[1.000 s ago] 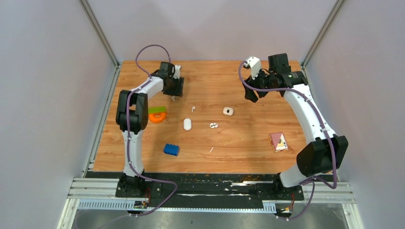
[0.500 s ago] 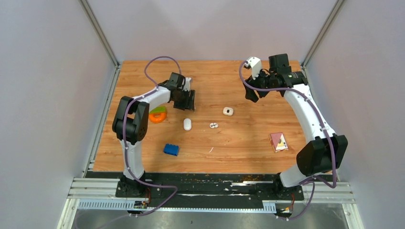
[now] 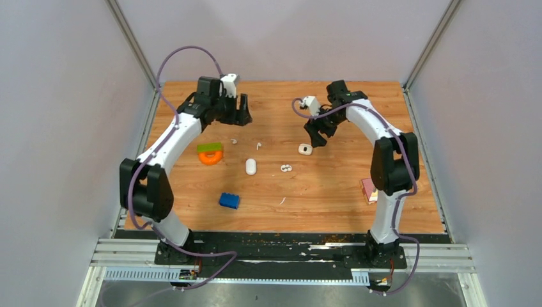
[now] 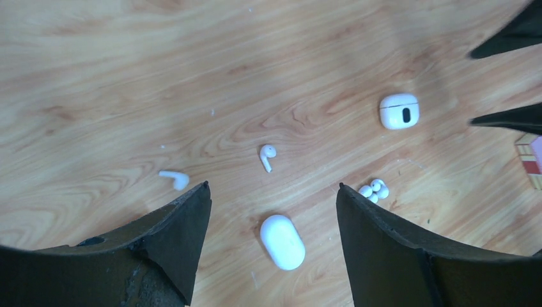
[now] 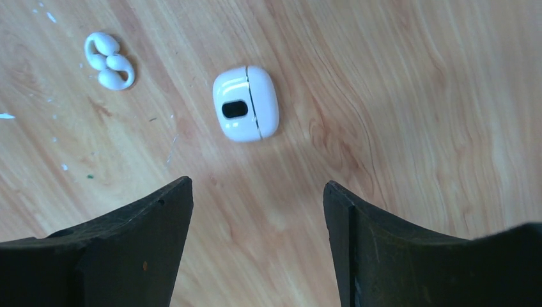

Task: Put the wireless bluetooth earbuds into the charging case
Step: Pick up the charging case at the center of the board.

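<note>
1. Two arms reach over the wooden table (image 3: 332, 204). The left arm (image 3: 172, 137) stretches to the upper left of the top view and the right arm (image 3: 383, 137) curls toward upper centre.
2. Left gripper (image 3: 236, 118): released, jaws wide, nothing between them. Right gripper (image 3: 317, 136): same story, spread apart and empty.
3. Clutter next, none of it the job: an orange-and-green toy (image 3: 210, 153) at centre left, a blue brick (image 3: 229, 201) below it, and a pink block (image 3: 369, 188) half hidden behind the right arm.
4. Now the cases. An oval case (image 3: 250, 166) lies at frame centre, with a square case (image 3: 305, 149) up and to its right. Both look closed. I can't tell which one takes which earbuds.
5. Here's the relation that counts. In the right wrist view the square case (image 5: 246, 103) sits just above the gap of the right gripper (image 5: 257, 182), a touch left of centre, its seam running up and down the frame. That arm is clearly the nearer one.
6. Left wrist view: a stemmed earbud (image 4: 267, 157) lies just above the gap of the left gripper (image 4: 273, 187), its stem running nearly up and down the frame. I'd judge closing jaws would meet it across the stem. The oval case (image 4: 282, 242) shows between the fingers, lower in the frame.
7. A second stemmed earbud (image 4: 175, 179) lies just above the left finger, its stem running sideways in the frame.
8. Also small: a rounded cluster (image 5: 108, 61) of white pieces, upper left of the right wrist view, apart from the square case.
</note>
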